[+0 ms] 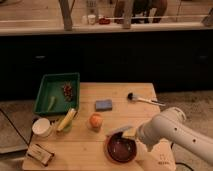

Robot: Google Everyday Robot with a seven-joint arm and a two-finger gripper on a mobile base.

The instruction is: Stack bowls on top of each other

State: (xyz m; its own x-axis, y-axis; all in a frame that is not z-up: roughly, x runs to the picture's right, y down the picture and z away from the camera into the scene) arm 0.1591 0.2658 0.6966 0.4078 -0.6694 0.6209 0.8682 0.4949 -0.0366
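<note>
Fingers above wooden table.

A light wooden table carries a green rectangular plastic tray at its far left, with a small dark reddish cluster and a pale green piece inside. Near the tray's front corner lies a yellow-green corn cob, and a small white round cup sits left of it. A blue rectangular sponge lies mid-table, an orange round fruit in front of it. A dark-headed brush with a pale handle rests at the right. A small packaged snack lies at the front left corner.

The gripper is at the table's front right.
</note>
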